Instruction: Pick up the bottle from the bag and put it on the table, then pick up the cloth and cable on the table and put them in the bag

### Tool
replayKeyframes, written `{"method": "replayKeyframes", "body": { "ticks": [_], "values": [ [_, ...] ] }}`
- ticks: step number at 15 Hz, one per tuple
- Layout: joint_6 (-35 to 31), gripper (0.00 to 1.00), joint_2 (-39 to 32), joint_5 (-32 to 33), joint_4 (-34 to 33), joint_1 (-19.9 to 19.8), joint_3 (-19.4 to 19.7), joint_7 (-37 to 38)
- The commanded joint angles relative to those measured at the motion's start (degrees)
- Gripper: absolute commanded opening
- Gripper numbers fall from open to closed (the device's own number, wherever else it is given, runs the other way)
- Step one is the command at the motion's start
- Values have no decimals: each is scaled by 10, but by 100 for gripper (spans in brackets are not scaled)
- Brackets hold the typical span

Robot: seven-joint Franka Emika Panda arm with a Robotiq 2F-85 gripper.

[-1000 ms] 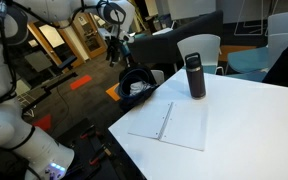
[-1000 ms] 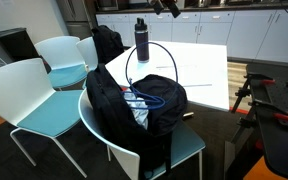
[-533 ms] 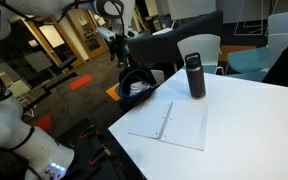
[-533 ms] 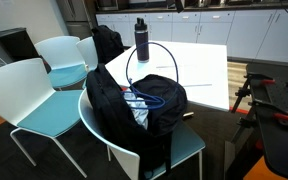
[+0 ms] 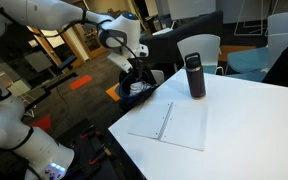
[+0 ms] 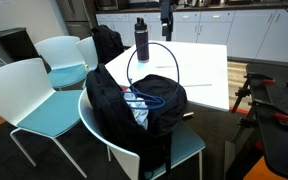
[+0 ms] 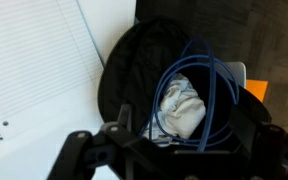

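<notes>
The dark bottle (image 5: 194, 75) with its black cap stands upright on the white table (image 5: 246, 120), also seen as the bottle (image 6: 142, 40) near the table's (image 6: 210, 60) far edge. The black bag (image 6: 112, 108) sits open on a chair seat. Inside it lie the white-grey cloth (image 7: 182, 108) and loops of blue cable (image 7: 212, 88); the cable (image 6: 154, 92) arches above the bag's mouth. My gripper (image 5: 135, 68) hangs open over the bag (image 5: 136, 90), holding nothing. In the wrist view the gripper (image 7: 182, 150) frames the cloth from above.
An open spiral notebook lies on the table near the bag side. The bag rests on a teal-and-white chair (image 6: 189, 150); three more such chairs (image 6: 32, 92) stand beside it. A second black bag (image 6: 108, 42) sits behind.
The arm has swung from the background toward the table and come down over the bag. Bottle, bag, cloth and cable have not moved.
</notes>
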State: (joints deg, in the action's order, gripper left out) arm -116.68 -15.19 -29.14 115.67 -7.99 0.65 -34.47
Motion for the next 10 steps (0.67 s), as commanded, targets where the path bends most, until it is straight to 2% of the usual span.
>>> {"method": "replayKeyframes", "body": {
  "ticks": [1,2,4,6,8,10],
  "values": [
    [-87,92,2,-116,48,-11,-31,-116],
    [-100,74,-4,-155,50,-12,-37,-156],
    [-108,58,-15,-232,49,-11,-48,-238],
    [-93,42,-19,-283,46,-4,-50,-304],
    [-74,27,-8,-287,48,9,-46,-315],
    [-48,13,1,-256,42,27,-41,-273]
  ]
}}
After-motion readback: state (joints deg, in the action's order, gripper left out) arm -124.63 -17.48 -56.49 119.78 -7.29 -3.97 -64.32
